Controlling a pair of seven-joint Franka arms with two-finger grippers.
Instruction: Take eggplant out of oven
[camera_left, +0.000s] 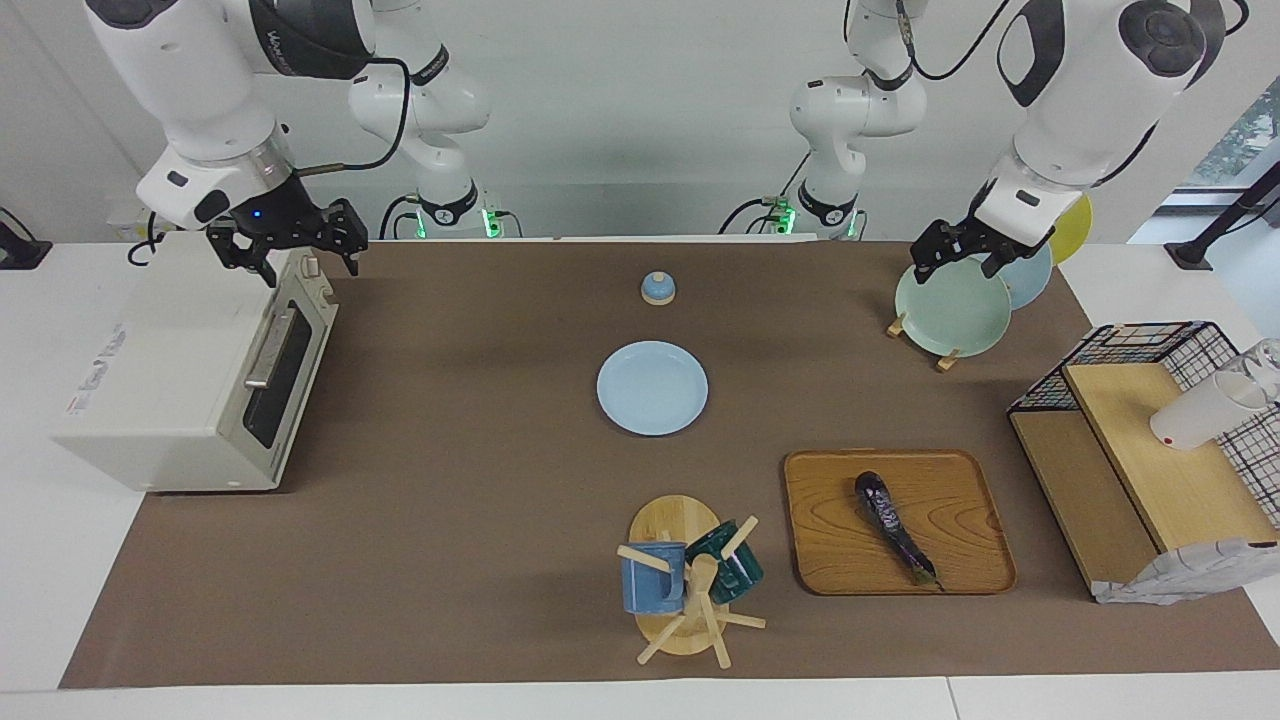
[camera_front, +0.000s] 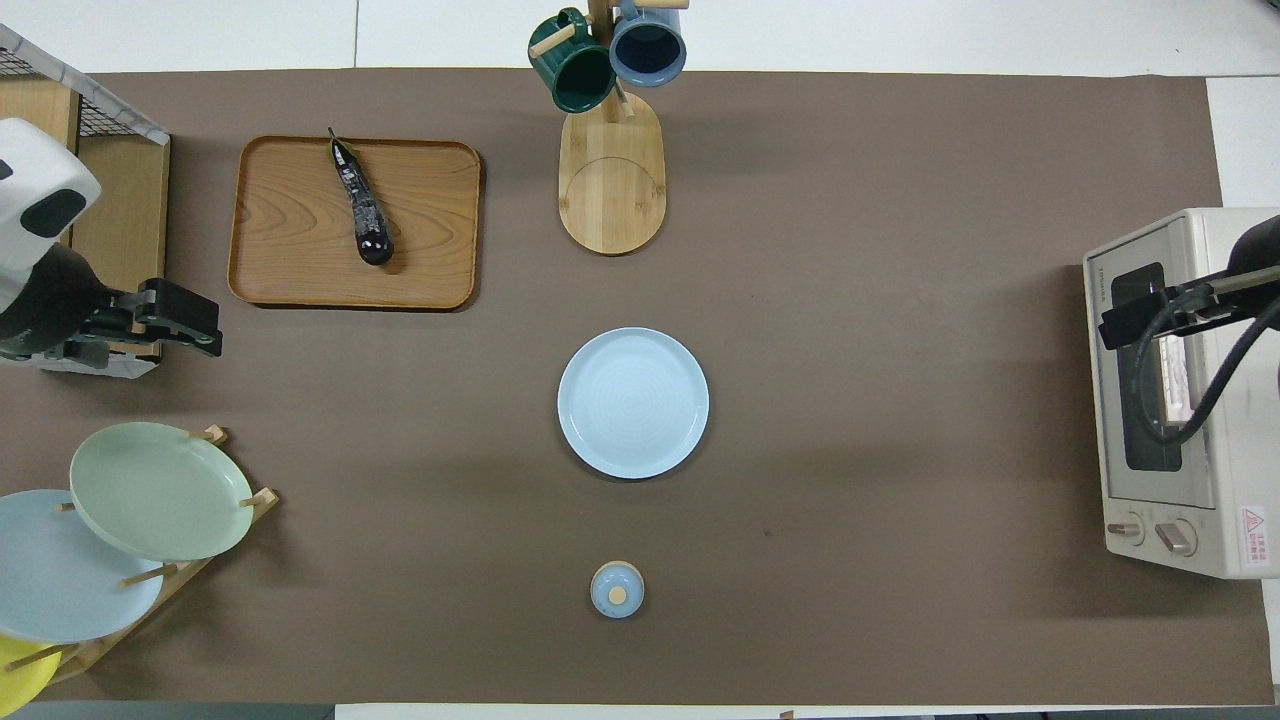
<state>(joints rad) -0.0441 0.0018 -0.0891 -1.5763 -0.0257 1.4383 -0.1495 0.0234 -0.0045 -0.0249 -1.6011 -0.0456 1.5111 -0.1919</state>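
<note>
The eggplant (camera_left: 895, 528) (camera_front: 360, 200), dark purple and glossy, lies slantwise on a wooden tray (camera_left: 960, 500) (camera_front: 290, 240) toward the left arm's end of the table, with nothing touching it. At the right arm's end stands the off-white oven (camera_left: 170, 370) (camera_front: 1200, 400) with its door shut. My right gripper (camera_left: 305, 262) (camera_front: 1130, 320) hangs open high by the oven's door, away from the knobs, holding nothing. Raised between the wooden shelf and the plate rack, my left gripper (camera_left: 953, 268) (camera_front: 188, 322) is open and empty too.
A rack of plates (camera_left: 952, 305) (camera_front: 150, 490) stands near the left arm's base. A wooden shelf with a wire basket (camera_left: 1150, 450) is beside the tray. A light blue plate (camera_left: 652, 387), a small blue lid (camera_left: 657, 288) and a mug tree (camera_left: 685, 580) occupy the table's middle.
</note>
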